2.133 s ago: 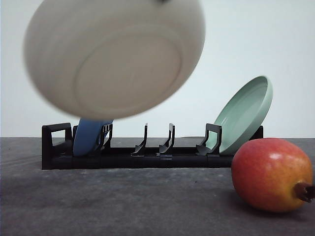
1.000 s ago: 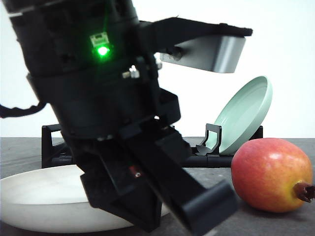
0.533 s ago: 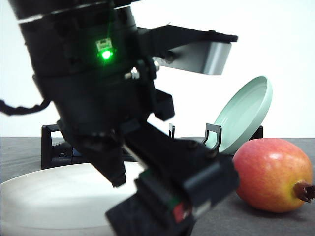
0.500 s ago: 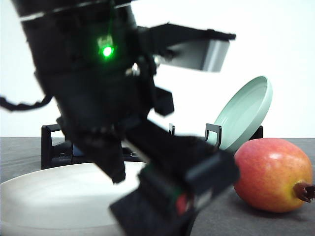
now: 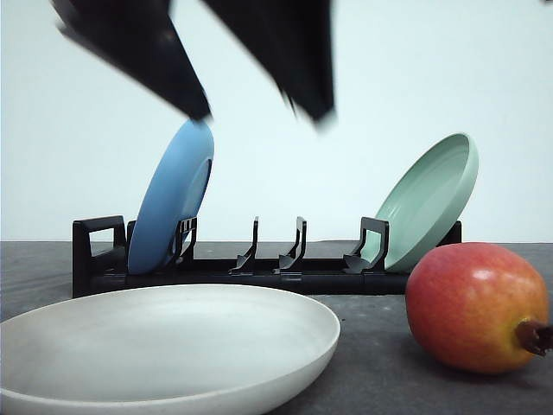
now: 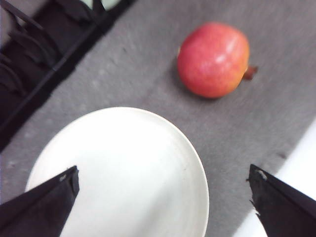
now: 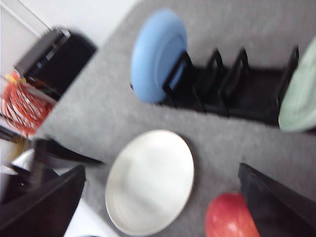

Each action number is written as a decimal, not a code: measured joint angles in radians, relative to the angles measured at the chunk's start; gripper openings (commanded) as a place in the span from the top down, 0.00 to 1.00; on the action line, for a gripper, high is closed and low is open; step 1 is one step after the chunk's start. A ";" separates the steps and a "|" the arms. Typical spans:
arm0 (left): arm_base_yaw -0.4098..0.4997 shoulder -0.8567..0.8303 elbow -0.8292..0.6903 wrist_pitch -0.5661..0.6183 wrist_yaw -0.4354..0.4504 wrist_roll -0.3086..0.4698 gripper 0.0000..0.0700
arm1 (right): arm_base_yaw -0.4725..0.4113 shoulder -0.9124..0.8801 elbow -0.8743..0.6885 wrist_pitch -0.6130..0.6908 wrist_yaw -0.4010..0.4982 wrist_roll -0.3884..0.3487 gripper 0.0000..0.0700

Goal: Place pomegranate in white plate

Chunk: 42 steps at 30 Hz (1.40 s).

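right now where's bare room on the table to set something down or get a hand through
Bare mat lies between the white plate and the black rack, and around the pomegranate. The white plate's bowl is empty. The rack's middle slots are free; its ends hold the blue plate and mint-green plate.

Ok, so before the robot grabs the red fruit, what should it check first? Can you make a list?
1. White plate lying flat on the table: ok.
2. Plate has nothing in it: ok, seen in the left wrist view.
3. Pomegranate resting free on the table, apart from the plate: ok.
4. Right gripper open wide enough for the fruit: ok, its fingers stand far apart.
5. Left gripper open and holding nothing: ok.
6. Left arm lifted out of the way: cannot tell; blurred black fingers hang above the plate.
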State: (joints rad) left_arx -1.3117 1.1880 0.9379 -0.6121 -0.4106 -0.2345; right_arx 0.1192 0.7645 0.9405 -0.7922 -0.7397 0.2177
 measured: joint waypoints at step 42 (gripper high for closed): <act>0.000 -0.772 0.002 -0.299 0.329 0.010 0.04 | 0.440 0.805 0.001 -0.042 0.496 0.102 0.38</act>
State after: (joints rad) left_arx -1.3121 0.4156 0.9398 -0.9111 -0.0814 -0.2249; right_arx 0.5591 1.5696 0.9415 -0.8345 -0.2442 0.3197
